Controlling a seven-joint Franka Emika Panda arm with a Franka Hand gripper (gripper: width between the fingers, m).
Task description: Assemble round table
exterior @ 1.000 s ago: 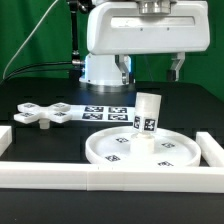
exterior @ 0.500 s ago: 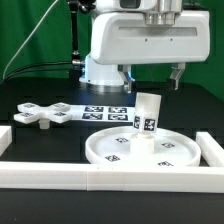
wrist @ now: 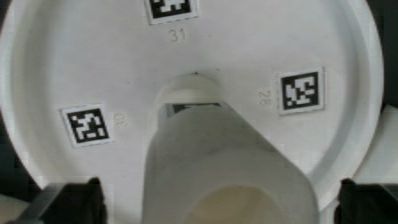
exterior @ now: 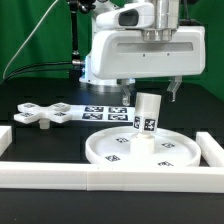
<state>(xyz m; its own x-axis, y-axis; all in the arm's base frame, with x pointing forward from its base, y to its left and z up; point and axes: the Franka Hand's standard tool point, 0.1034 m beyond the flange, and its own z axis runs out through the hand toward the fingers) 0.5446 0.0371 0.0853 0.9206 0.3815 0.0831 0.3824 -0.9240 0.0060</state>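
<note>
Gripper [exterior: 152, 92] has dropped lower vs 1 s ago, now just over post [exterior: 147, 113]. Cross piece [exterior: 45, 113] lies well off disc [exterior: 100, 150], on the exterior view's left; post stands at disc centre. Prob. light, stiff, slick plastic: grab post's sides, mid-height. Wrist vertical, jaws spread, flanking post top, empty.

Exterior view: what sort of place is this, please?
Most likely a robotics lab bench: a green curtain hangs behind, the marker board lies on the black table, and the round disc carries square tags.
</note>
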